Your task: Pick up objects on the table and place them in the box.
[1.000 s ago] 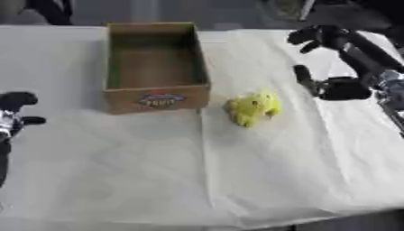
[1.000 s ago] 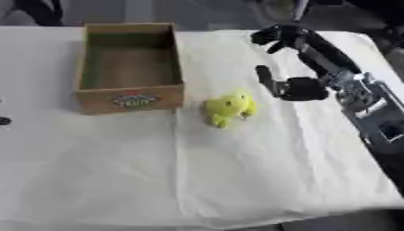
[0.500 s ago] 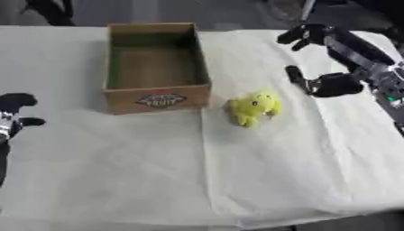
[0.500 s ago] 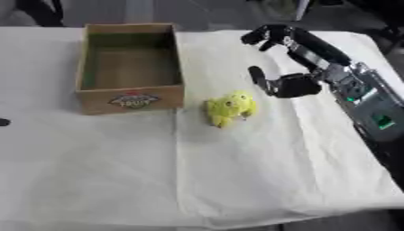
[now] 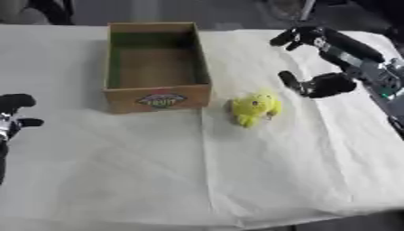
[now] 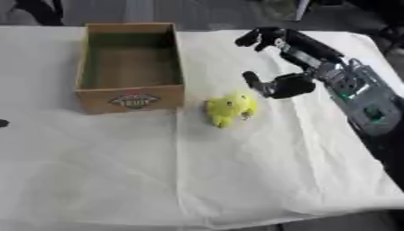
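Right robot hand (image 6: 293, 67) released, fingers spread, above-right of yellow plush toy (image 5: 253, 107). Toy on cloth-covered counter (image 5: 260, 171) beside cardboard box (image 5: 156, 65). Left robot hand (image 5: 11, 113) open, idle at left edge.

Both head-mounted eyes look steeply down at the bench (image 5: 118, 180), sharing nearly the whole scene, offset slightly sideways.

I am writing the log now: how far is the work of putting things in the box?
Done: nothing; the box looks empty. In hand: the right hand is open beside the yellow toy, not touching it. Left: grasp the toy and place it in the box. The left hand idles at the left edge.
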